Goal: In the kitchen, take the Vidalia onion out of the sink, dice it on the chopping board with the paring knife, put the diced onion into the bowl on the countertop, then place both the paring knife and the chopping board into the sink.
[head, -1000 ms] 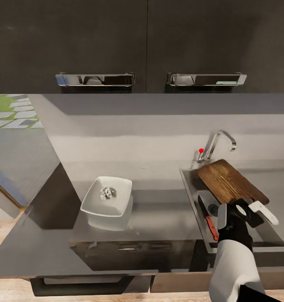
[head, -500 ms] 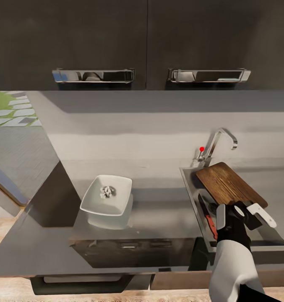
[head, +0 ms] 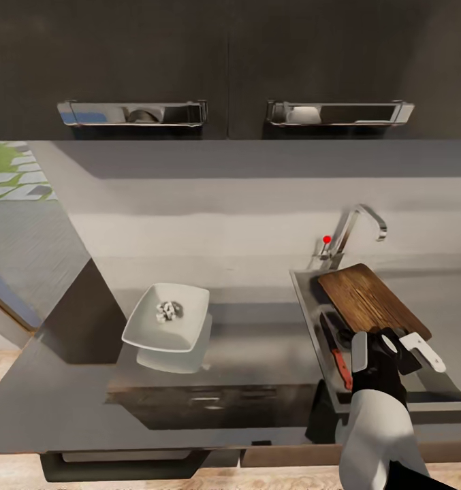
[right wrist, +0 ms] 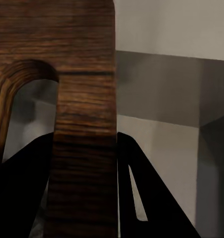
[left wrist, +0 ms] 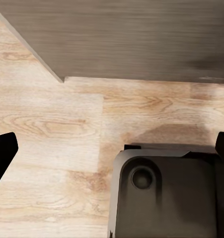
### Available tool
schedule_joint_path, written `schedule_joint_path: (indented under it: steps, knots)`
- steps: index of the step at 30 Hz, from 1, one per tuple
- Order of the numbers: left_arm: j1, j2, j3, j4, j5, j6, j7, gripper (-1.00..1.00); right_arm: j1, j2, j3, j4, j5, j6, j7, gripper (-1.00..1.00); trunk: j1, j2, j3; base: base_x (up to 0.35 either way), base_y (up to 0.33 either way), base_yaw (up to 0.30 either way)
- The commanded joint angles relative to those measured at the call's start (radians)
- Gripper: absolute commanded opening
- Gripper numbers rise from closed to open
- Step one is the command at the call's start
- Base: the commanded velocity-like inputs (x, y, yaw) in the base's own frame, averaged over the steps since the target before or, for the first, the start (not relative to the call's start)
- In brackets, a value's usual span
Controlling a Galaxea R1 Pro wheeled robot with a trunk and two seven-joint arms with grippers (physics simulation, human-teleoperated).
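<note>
The brown wooden chopping board [head: 370, 299] leans tilted over the grey sink [head: 305, 299], its far corner near the tap. My right gripper [head: 392, 348] is shut on the board's handle end; up close, the board's handle [right wrist: 82, 99] sits between the dark fingers [right wrist: 151, 198]. In the basin below lies the paring knife [head: 339, 359], red handle toward me. The white square bowl [head: 145, 330] stands on the dark countertop [head: 257, 347] to the left, holding the diced Vidalia onion [head: 167, 311]. My left gripper [left wrist: 112, 148] hangs open over the wooden floor.
An angular chrome tap [head: 356, 228] with a red knob rises behind the sink. Dark wall cabinets with chrome handles [head: 131, 112] hang overhead. The robot's dark base [left wrist: 164, 193] sits beneath the left gripper. A grey cabinet front [left wrist: 121, 39] borders the floor.
The head camera has shifted, so the bowl and cabinets sit further left in the picture. The right gripper still holds the board over the sink, barely lower.
</note>
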Motion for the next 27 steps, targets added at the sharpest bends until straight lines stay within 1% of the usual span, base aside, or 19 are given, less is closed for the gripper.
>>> schedule_joint_path:
  steps: [1, 4, 7, 12, 17, 27]
  knots:
    - [0.0, 0.002, -0.008, -0.002, 0.009, -0.002, 0.005, 1.0, -0.001, 0.001, -0.003, 0.006, 0.001, 0.007, -0.002, -1.0, 0.001, -0.002, -0.003, 0.006, -0.008, 0.0]
    - [0.0, 0.002, -0.008, -0.003, 0.009, -0.002, 0.005, 1.0, -0.001, 0.001, -0.006, 0.052, 0.0, 0.003, -0.003, -1.0, 0.001, -0.002, -0.008, 0.002, -0.003, 0.0]
    - [0.0, 0.002, -0.008, -0.003, 0.009, -0.002, 0.005, 1.0, -0.001, 0.001, -0.006, 0.081, -0.021, -0.024, -0.003, -1.0, 0.001, -0.002, -0.013, 0.0, 0.0, 0.0]
    - [0.0, 0.002, -0.008, -0.003, 0.009, -0.002, 0.005, 1.0, -0.001, 0.001, -0.008, 0.086, -0.029, -0.035, -0.003, -1.0, 0.001, -0.002, -0.021, 0.0, -0.001, 0.0]
    - [0.0, 0.002, -0.008, -0.003, 0.009, -0.002, 0.005, 1.0, -0.001, 0.001, -0.023, 0.087, -0.03, -0.035, -0.003, -1.0, 0.001, -0.002, -0.029, 0.045, -0.063, 0.0]
    - [0.0, 0.002, -0.008, -0.003, 0.009, -0.002, 0.005, 1.0, -0.001, 0.001, -0.024, 0.087, -0.03, -0.035, -0.003, -1.0, 0.001, -0.002, -0.045, 0.003, -0.005, 0.0]
